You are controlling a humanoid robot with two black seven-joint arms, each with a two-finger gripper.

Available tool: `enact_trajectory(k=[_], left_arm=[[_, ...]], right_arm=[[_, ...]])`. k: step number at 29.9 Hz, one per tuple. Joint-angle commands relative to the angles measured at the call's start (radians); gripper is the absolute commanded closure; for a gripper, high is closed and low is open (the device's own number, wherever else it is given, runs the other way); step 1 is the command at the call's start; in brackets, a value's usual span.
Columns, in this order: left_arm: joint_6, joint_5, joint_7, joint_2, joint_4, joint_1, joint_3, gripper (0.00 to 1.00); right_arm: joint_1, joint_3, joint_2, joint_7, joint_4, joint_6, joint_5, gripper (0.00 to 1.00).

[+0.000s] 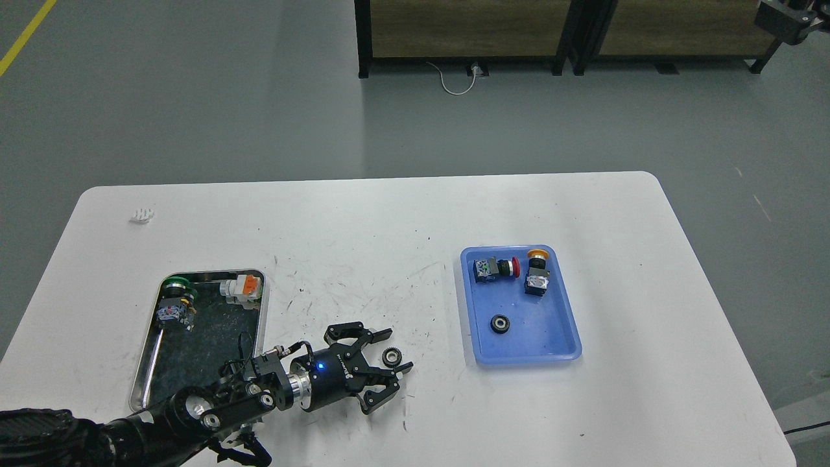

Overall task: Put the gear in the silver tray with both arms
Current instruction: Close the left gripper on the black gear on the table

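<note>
Head view showed a white table (402, 214), scuffed with dark marks near its middle. At the upper left of the tabletop lay a small white plastic piece (141, 215). Lower left sat the silver tray (262, 324), a shallow shiny metal rectangle with rounded corners and a dark reflective bottom. In its upper end lay a green-capped push button (175, 299) and, to the right of it, a white and orange switch part (242, 288).

From the lower left corner of the frame came the left arm (194, 408), crossing over the tray's lower edge. Its left gripper (379, 366) lay low over the table just right of the tray, prongs spread wide apart. Between the prongs, near their tips, sat the gear (390, 356), small, dark and ring-shaped, resting on the table; whether any prong touched it I could not tell.

Right of centre sat a blue plastic tray (557, 337). It held a red-capped button (496, 268), an orange-capped button (536, 272), and a second small dark ring-shaped part (499, 323) lower down.
</note>
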Motion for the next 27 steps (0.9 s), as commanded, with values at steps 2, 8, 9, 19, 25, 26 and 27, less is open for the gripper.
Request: enact_trajectory(k=[2,8,9,19,25,26,27], left_arm=[[-0.002,-0.001,0.000,0.001,-0.002,-0.002,0.000,0.39],[-0.005,-0.001,0.000,0.001,-0.003,0.003,0.008,0.46],[-0.005,-0.001,0.000,0.001,-0.006,0.003,0.008,0.48],[-0.005,0.005,0.000,0.001,-0.010,-0.002,0.017,0.76],[-0.009,0.000,0.000,0.013,-0.019,-0.008,0.005,0.80],[-0.009,0.000,0.000,0.019,-0.025,-0.015,-0.002,0.80],[-0.011,-0.001,0.000,0.027,-0.031,-0.029,-0.003,0.80]], right_arm=[[0.001,0.000,0.010,0.000,0.000,-0.007,0.000,0.09],[0.000,-0.002,0.011,0.000,0.000,-0.007,-0.001,0.09],[0.000,-0.002,0.011,0.000,0.000,-0.007,-0.001,0.09],[0.000,-0.002,0.011,0.000,0.000,-0.007,-0.001,0.09],[-0.002,-0.002,0.011,0.000,0.000,-0.009,-0.001,0.09],[-0.003,-0.002,0.013,0.000,0.000,-0.009,-0.001,0.09],[-0.003,-0.002,0.013,0.000,0.000,-0.009,-0.001,0.09]])
